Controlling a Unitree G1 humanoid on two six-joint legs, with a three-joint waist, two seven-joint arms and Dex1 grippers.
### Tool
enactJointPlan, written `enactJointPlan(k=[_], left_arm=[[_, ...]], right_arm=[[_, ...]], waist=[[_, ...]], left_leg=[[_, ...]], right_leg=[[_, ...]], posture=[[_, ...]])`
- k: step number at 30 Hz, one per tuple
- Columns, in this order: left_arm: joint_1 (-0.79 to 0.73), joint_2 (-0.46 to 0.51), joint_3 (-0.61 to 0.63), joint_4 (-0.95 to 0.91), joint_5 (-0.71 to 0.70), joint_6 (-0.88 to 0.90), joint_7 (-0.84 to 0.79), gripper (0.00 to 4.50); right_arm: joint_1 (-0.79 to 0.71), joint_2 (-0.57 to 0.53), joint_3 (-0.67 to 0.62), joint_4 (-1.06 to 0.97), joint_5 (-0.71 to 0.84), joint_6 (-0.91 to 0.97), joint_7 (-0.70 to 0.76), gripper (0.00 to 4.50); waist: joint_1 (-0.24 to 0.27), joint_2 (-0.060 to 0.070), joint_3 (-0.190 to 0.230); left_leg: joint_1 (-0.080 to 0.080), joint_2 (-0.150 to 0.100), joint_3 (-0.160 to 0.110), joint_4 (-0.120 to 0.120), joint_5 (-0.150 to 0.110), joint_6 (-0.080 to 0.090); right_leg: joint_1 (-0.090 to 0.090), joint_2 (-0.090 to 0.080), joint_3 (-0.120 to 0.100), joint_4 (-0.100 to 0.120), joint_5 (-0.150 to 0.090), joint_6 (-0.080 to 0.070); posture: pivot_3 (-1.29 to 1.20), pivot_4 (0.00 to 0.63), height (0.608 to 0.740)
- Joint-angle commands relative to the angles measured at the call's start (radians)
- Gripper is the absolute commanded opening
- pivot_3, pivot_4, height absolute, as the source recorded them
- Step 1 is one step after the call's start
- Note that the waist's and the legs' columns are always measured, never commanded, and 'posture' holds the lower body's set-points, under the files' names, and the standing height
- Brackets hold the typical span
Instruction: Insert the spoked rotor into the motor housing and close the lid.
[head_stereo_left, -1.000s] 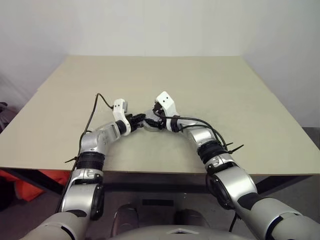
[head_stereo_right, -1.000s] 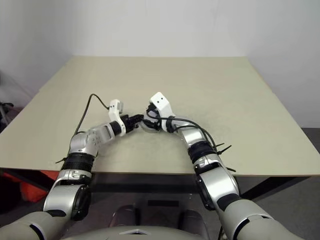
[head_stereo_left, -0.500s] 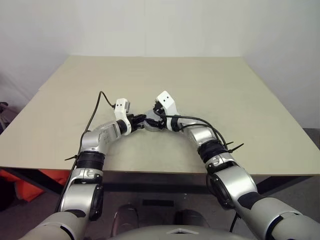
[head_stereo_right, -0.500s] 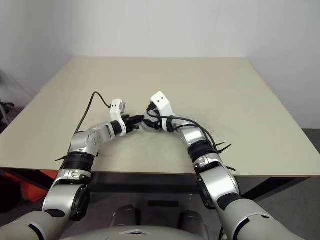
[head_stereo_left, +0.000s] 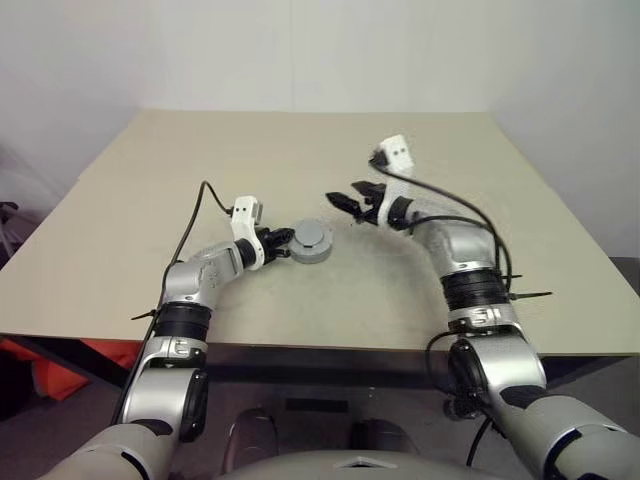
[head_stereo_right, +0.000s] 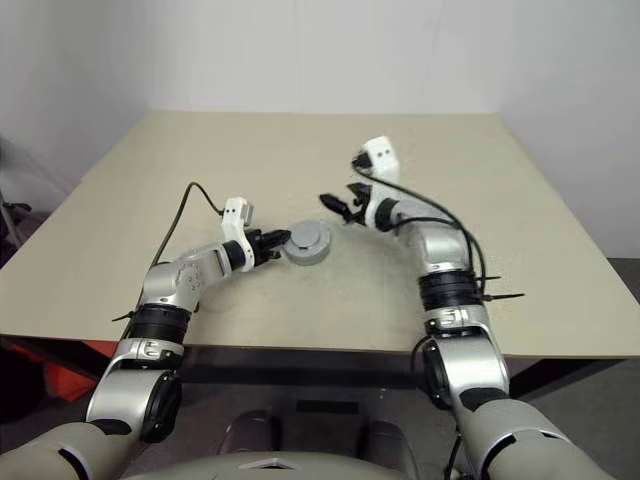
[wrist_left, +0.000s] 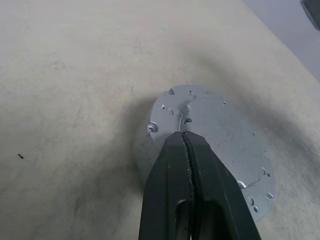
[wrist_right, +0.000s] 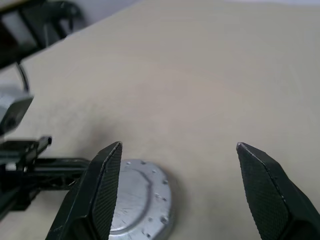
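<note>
Since a second ago the right gripper (head_stereo_left: 348, 200) has been lifted off the motor housing (head_stereo_left: 311, 241) and pulled up and to the right of it, while the left arm has been kept where it was.

Left of the housing, the left gripper (head_stereo_left: 281, 240) is held with its black fingers (wrist_left: 192, 180) pressed fully together, nothing between them, tips resting against the housing's left edge and top rim; it is judged to be there as a brace so the part is not slid across the table (head_stereo_left: 120, 220).

The housing is seen as a squat grey puck sitting flat on the table, its top closed by a flat grey plate, taken to be the lid (wrist_left: 220, 135), with small holes along its edge. No copper windings are left exposed. The spoked rotor is presumed to be inside, under the lid, so insertion and closing are judged done or nearly so.

Right of the housing and clear above it, the right gripper is held with fingers (wrist_right: 102, 185) spread wide and empty, well apart from the lid, apparently released after seating it.
</note>
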Motion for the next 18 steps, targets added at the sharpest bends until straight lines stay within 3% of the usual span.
enactJointPlan(k=[1,4,8,18], left_arm=[[0.014,-0.015,-0.04,0.007,0.012,0.027,-0.005,0.0],[0.01,-0.018,-0.038,0.01,0.012,0.026,-0.003,0.0],[0.008,-0.018,-0.038,0.012,0.012,0.025,-0.005,0.0],[0.004,-0.016,-0.035,0.013,0.017,0.019,-0.001,0.0]], right_arm=[[-0.029,-0.021,-0.174,0.035,0.137,0.27,-0.093,4.11],[-0.013,-0.029,-0.293,0.081,0.215,0.465,-0.149,4.11],[0.025,-0.003,-0.349,0.04,0.279,0.641,-0.177,4.11],[0.033,0.152,-0.319,0.105,0.294,0.639,-0.213,4.11]], waist=[[0.0,0.0,0.0],[0.001,0.0,0.0],[0.002,0.001,0.0],[0.004,0.001,-0.001]], left_leg=[[0.0,0.0,0.0,0.0,0.0,0.0],[0.0,0.0,0.0,0.0,0.0,0.0],[0.0,0.0,0.001,-0.002,0.0,0.0],[0.001,0.0,0.001,-0.006,0.002,-0.004]], right_leg=[[0.0,0.0,0.0,0.0,0.0,0.0],[0.0,0.0,0.0,0.0,0.0,0.0],[-0.001,0.0,0.0,0.0,-0.002,0.003],[-0.001,0.0,0.0,-0.002,-0.003,0.004]], posture=[[0.0,0.0,0.74],[0.0,0.0,0.74],[0.0,0.0,0.74],[0.0,0.0,0.74]])
